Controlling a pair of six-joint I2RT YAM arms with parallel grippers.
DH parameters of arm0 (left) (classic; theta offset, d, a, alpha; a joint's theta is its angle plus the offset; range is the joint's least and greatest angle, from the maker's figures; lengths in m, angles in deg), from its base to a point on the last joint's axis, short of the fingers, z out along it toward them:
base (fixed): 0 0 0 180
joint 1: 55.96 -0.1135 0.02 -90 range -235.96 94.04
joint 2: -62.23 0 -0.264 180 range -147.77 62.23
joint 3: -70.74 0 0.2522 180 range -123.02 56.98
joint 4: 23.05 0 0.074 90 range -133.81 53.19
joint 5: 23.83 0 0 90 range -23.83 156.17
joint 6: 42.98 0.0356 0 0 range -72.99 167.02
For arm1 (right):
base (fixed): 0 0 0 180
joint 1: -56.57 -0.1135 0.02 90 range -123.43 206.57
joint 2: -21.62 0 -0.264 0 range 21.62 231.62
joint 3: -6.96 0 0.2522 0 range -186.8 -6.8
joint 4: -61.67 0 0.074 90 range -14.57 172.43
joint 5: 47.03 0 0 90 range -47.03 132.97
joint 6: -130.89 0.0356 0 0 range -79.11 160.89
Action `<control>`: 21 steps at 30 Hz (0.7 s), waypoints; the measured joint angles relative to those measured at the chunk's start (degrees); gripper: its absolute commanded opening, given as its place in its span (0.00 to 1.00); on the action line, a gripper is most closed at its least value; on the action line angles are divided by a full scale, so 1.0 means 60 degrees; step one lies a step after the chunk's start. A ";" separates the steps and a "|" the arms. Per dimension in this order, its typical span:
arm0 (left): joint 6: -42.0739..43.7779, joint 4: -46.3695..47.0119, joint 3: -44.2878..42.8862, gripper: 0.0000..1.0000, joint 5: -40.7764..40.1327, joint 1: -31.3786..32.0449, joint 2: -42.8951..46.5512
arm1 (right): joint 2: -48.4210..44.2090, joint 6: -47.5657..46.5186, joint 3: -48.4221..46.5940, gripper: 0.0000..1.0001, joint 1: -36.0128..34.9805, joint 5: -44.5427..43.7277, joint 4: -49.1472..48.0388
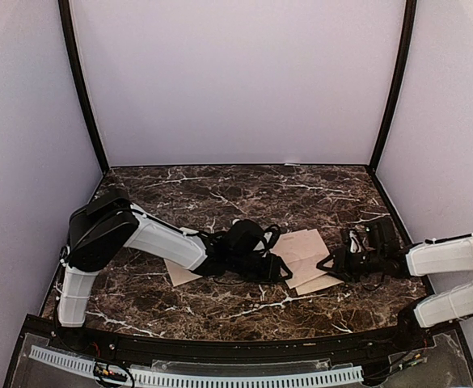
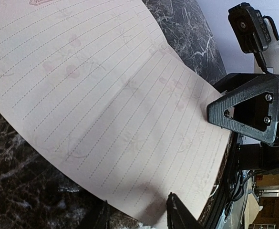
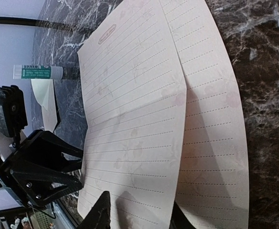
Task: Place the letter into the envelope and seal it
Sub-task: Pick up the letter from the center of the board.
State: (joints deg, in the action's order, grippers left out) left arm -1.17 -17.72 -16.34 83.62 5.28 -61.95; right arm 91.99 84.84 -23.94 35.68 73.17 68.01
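The letter (image 1: pixel 305 250), two pale lined sheets, lies mid-table, one sheet resting loosely over the other. My left gripper (image 1: pixel 281 267) is at its left edge and my right gripper (image 1: pixel 328 264) at its right edge. In the left wrist view the letter (image 2: pixel 106 95) bows upward and my left gripper (image 2: pixel 139 217) stands open astride its near edge. In the right wrist view my right gripper (image 3: pixel 137 217) stands open astride the edge of the upper sheet of the letter (image 3: pixel 134 119), one finger over it. The envelope (image 1: pixel 179 275) lies partly under my left arm.
A green and white glue stick (image 3: pixel 36 71) lies beyond the letter beside the envelope (image 3: pixel 46 100). The dark marble table (image 1: pixel 244 190) is walled by pale panels on three sides. A black rail runs along the near edge.
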 measured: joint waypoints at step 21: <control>0.0171 0.0004 -0.0109 0.49 0.0084 0.0000 -0.0051 | -0.1122 0.0517 0.0200 0.00 0.0000 0.0313 -0.0419</control>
State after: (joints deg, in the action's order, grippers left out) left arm -0.14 -17.70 -16.99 84.13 5.28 -62.26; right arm 85.26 87.94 -22.74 35.68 75.05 65.50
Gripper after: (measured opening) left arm 0.439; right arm 0.003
